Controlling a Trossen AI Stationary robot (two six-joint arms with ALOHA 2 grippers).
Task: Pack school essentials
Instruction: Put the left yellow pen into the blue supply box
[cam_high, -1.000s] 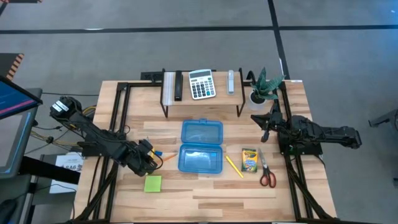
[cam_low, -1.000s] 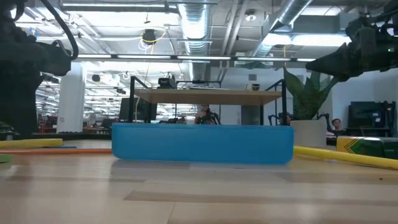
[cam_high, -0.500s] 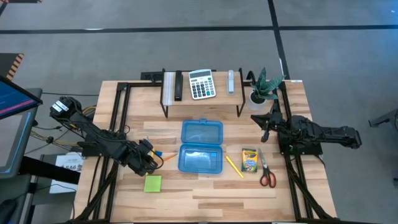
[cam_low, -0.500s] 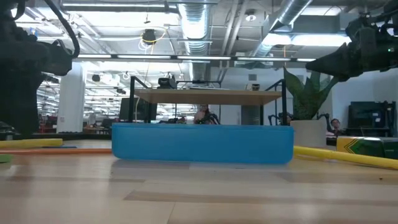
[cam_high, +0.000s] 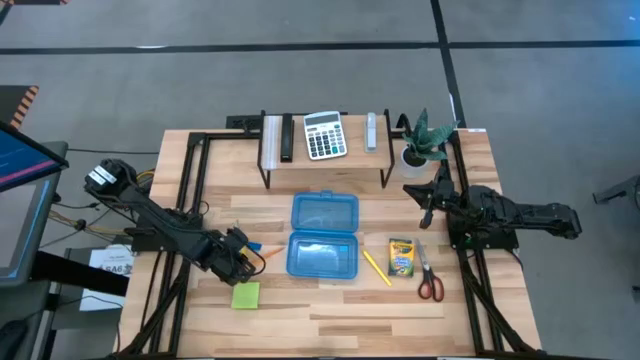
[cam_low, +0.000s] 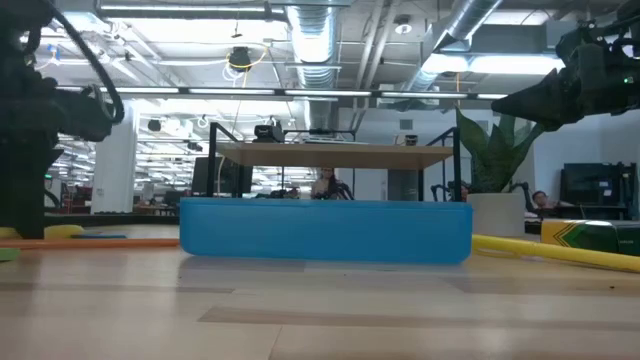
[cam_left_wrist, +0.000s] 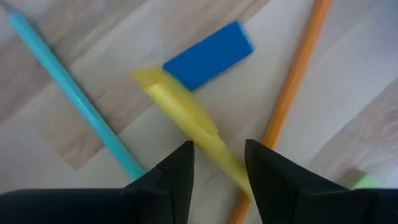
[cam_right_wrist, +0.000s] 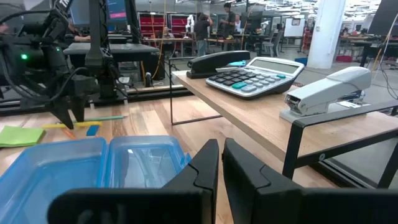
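Yellow pencil (cam_left_wrist: 186, 121) sits right between the spread jaws of the left gripper (cam_left_wrist: 217, 163), low over the wooden table (cam_high: 330, 310) left of the open blue plastic case (cam_high: 323, 236). Blue eraser (cam_left_wrist: 208, 55), orange pencil (cam_left_wrist: 292, 87) and a light blue pencil (cam_left_wrist: 74, 99) lie close around it, lime sticky-note pad (cam_high: 246, 295) nearby. Right gripper (cam_right_wrist: 220, 163) hangs by the potted plant (cam_high: 424, 137), jaws pressed nearly together, holding nothing.

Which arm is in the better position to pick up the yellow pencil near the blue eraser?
Left. The left gripper is open directly over the yellow pencil; the right gripper waits by the potted plant.
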